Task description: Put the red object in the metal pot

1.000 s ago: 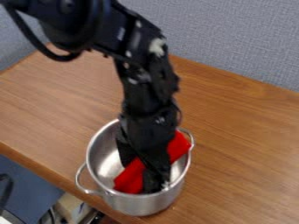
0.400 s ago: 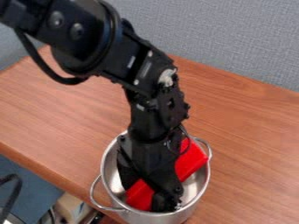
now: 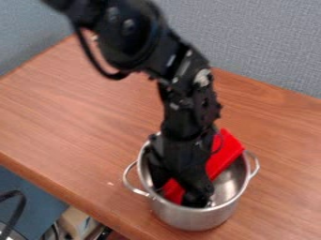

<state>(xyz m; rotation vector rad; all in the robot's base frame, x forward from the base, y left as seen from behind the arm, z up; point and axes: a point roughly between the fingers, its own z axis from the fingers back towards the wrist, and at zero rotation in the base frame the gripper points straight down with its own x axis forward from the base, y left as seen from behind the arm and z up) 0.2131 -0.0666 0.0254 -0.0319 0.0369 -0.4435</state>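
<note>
So the black robot gripper (image 3: 191,187) is reaching into the shiny round steel pot (image 3: 194,217), jaws spread wide, with the red rectangular block (image 3: 224,156) leaning inside.

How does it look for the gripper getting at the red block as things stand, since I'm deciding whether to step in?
Probably yes: the gripper is already down in the metal pot, right by the red block, with nothing visible in between.
</note>
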